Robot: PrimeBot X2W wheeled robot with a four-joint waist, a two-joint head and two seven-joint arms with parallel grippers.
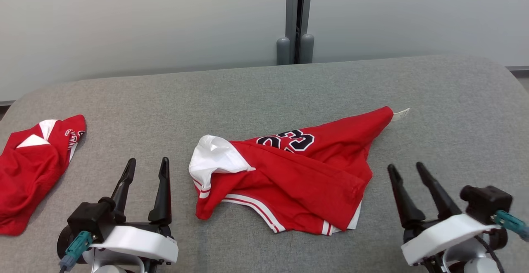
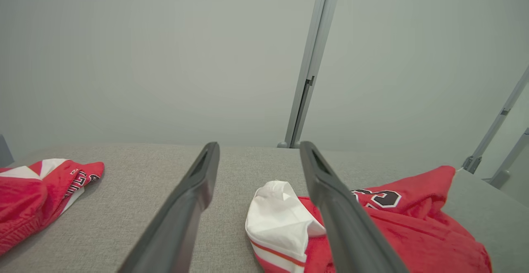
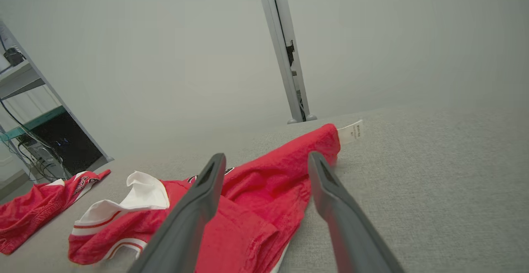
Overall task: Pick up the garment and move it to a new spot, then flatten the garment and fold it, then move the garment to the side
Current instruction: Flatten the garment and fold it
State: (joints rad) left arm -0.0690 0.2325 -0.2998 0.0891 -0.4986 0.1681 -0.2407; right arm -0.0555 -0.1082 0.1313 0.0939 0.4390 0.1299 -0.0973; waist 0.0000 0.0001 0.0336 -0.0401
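Lying crumpled mid-table (image 1: 264, 95), the red jersey (image 1: 297, 173) shows a 23. The left gripper (image 1: 148, 161) and right gripper (image 1: 405, 166) flank it, fingers spread, holding nothing. A second red garment (image 1: 29, 173) sits far left.

Both ends look like the same build. The left gripper (image 1: 148, 161) and right gripper (image 1: 405, 165) each carry two long fingers (image 1: 161, 194), matt dark grey to black, broad at the base and tapering to a narrow tip. In the wrist views I note a shallow recessed slot (image 2: 201, 163) on the inner face just below each tip. Behind the fingers sits a smooth white shell (image 1: 132, 242) with rounded edges. On each gripper's outer side is a boxy black housing (image 1: 485, 202). A teal plug (image 1: 510, 222) enters it, ending in a grey-blue boot (image 1: 67, 261).
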